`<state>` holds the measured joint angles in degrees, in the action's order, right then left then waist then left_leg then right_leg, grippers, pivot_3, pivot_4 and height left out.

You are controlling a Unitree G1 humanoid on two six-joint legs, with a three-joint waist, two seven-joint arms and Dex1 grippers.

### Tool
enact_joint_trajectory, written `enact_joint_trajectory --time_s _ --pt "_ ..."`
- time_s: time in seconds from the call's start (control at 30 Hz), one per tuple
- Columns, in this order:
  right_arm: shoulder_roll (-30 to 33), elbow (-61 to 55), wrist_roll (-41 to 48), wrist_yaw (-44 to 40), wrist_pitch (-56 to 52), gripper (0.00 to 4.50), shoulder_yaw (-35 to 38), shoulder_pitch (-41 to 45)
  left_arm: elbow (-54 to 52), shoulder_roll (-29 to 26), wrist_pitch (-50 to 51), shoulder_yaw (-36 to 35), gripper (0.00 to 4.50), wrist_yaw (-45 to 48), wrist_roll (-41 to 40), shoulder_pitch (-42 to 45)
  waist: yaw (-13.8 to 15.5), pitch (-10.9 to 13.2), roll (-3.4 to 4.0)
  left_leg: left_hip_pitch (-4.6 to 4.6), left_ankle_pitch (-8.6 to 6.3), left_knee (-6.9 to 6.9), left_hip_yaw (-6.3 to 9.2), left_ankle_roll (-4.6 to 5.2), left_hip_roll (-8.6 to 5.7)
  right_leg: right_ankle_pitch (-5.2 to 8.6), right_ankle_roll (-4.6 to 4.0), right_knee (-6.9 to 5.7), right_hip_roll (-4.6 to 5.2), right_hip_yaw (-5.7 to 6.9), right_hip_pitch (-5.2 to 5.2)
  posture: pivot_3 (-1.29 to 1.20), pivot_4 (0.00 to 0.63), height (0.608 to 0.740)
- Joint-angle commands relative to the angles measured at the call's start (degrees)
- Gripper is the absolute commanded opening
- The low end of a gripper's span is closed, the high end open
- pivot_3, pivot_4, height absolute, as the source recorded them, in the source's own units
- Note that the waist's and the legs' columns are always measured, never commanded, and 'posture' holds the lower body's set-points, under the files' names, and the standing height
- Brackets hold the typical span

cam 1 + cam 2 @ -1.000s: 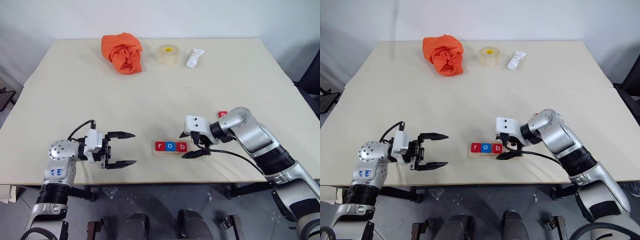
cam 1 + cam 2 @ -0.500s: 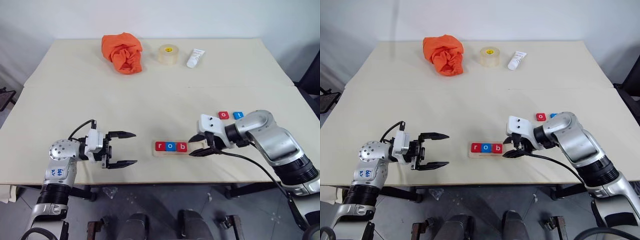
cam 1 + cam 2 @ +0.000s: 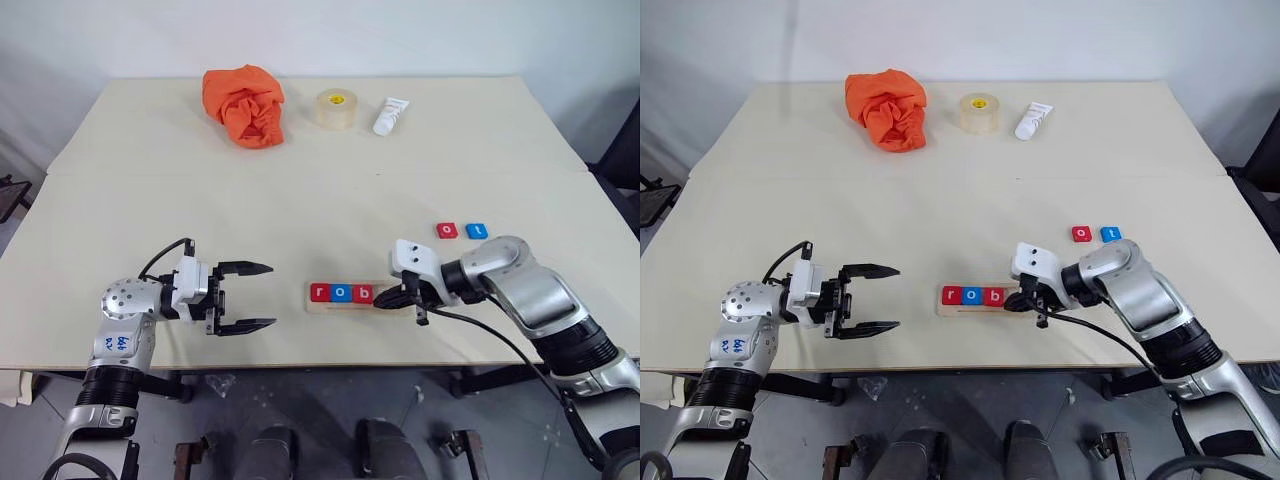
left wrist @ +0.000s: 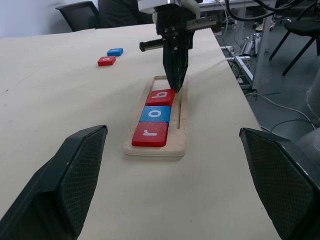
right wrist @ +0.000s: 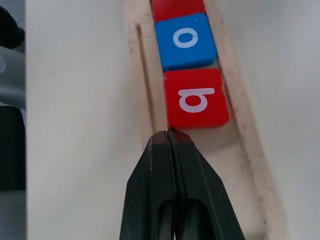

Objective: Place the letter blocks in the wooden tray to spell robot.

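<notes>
Nudging looks risky: right claw is pinched closed, empty, tip against the red b block in the wooden tray. Push crooked and r-o-b could skew. Left claw hangs open; spare red o and blue t sit on the desk.

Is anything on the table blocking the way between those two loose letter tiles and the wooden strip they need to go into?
Nothing visible does. The red o block and blue t block lie on bare table behind the wooden tray. Only the right gripper, shut, sits over the tray's free end beside the b block.
</notes>
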<state>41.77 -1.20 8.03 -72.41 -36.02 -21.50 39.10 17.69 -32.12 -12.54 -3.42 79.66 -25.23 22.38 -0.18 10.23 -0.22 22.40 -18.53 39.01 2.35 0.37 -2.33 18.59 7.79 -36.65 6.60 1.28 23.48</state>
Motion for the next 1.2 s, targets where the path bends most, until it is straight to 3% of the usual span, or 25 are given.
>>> enact_joint_trajectory --time_s 0.03,0.5,0.73,0.83,1.2 --pt "-1.3 1.3 -0.6 0.5 1.7 0.03 0.1 1.4 -1.6 -0.2 -0.1 -0.5 4.50 -0.4 -0.2 0.1 0.0 0.0 0.00 0.00 0.00 0.00 0.00 0.00 0.00 0.00 0.00 0.01 0.00 0.00 0.00 0.00 0.150 0.740" --pt "2.3 -1.8 1.2 -0.3 1.8 0.03 3.2 -0.2 -1.3 0.1 -0.2 -0.3 4.50 -1.0 0.0 0.3 0.0 0.0 0.00 0.00 0.00 0.00 0.01 0.00 -0.01 0.00 0.00 0.02 0.00 0.02 0.00 0.00 0.150 0.740" --pt "3.7 -5.1 5.8 0.7 1.5 0.03 10.2 -4.1 -0.2 0.7 -0.6 0.0 4.50 -0.8 0.2 1.0 0.1 0.0 0.00 0.00 0.00 0.00 0.00 0.00 -0.01 0.00 0.00 0.02 0.00 0.02 -0.01 0.00 0.150 0.740" --pt "6.6 -7.6 9.1 1.0 -1.4 0.56 15.8 -8.5 0.6 1.0 -0.9 0.0 4.50 -0.5 0.3 1.3 0.3 0.0 0.00 0.01 0.00 -0.01 0.01 0.00 -0.01 0.00 0.00 0.03 -0.01 0.02 -0.01 0.00 0.150 0.740" --pt "9.0 -6.2 13.8 11.3 -1.1 4.23 38.8 -24.1 4.4 2.0 -1.7 0.4 4.50 0.4 1.0 3.8 0.4 0.0 0.00 0.00 -0.01 0.00 -0.02 0.04 -0.02 0.00 0.01 0.10 -0.01 0.02 -0.10 0.00 0.150 0.740"
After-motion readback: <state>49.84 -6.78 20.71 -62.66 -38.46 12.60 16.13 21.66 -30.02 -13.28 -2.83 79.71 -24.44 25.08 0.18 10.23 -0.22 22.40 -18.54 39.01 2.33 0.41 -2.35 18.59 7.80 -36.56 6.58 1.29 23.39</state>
